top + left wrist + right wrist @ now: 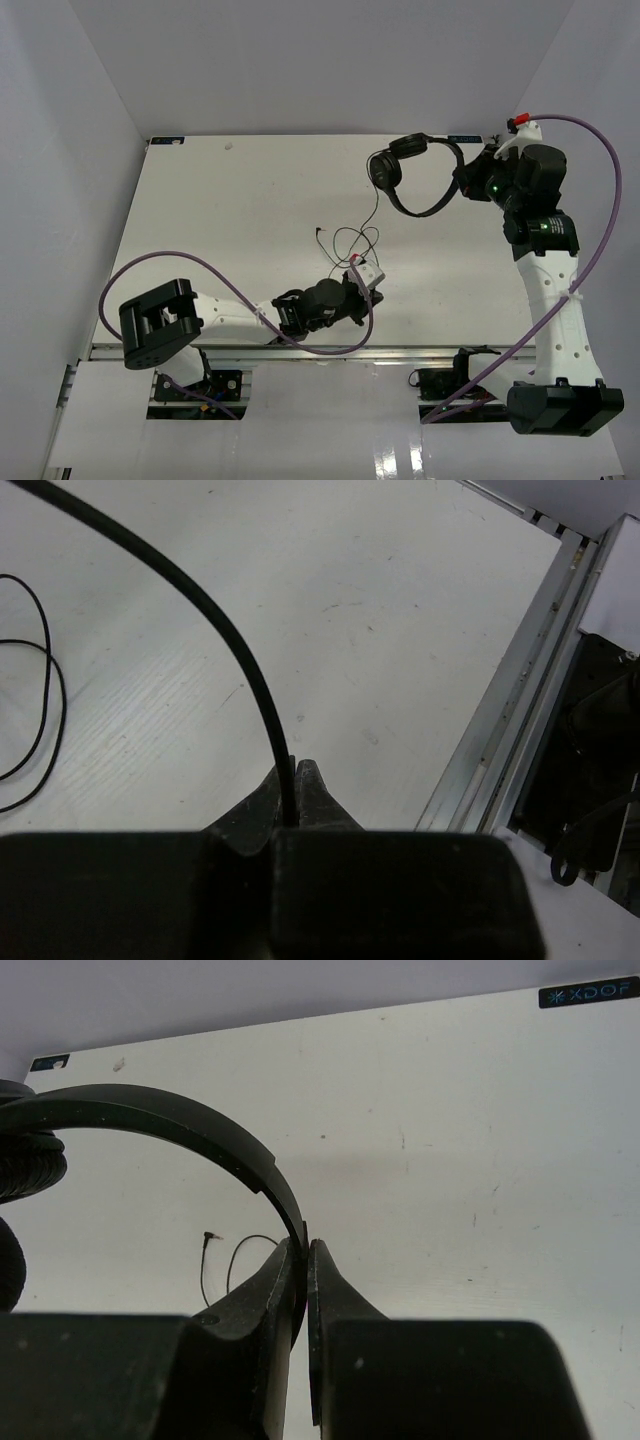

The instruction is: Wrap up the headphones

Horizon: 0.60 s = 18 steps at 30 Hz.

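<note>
The black headphones (415,175) are at the far right of the white table, with their headband (150,1110) arching up from an ear cup (25,1160). My right gripper (463,182) (306,1247) is shut on the headband's middle. The thin black cord (372,215) runs down from the headphones into loose loops (350,240), and its plug (316,230) (208,1235) lies on the table. Near the front edge, my left gripper (366,283) (296,770) is shut on the cord (230,630), which rises from between the jaws. More cord loops (45,700) lie to the left.
An aluminium rail (300,350) (500,740) borders the table's near edge just beside my left gripper. Purple arm cables (200,262) (600,220) arc over the table's left and right sides. White walls enclose the table on three sides.
</note>
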{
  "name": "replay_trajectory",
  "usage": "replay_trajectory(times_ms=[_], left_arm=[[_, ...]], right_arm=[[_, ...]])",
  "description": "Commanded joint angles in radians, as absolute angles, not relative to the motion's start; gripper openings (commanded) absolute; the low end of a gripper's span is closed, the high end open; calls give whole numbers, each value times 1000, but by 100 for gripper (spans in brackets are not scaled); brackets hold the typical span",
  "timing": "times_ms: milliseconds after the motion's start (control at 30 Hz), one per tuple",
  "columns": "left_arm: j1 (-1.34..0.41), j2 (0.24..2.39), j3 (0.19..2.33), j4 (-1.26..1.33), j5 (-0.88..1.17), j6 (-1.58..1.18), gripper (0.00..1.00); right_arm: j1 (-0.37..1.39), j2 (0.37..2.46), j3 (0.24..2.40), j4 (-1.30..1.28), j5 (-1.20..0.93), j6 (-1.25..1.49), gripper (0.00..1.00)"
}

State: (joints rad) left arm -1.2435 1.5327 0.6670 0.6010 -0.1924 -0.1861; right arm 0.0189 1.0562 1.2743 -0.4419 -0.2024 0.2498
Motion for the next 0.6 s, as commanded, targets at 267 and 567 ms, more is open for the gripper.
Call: replay_trajectory(times_ms=[267,567], left_arm=[[-1264,1539,837,153,-72,-304,0],[-1193,1316,754,-134,-156,-356,0]], right_arm=[[18,1090,1256,-283,-57,270,8],[12,925,1102,-139,-590,-221,8]])
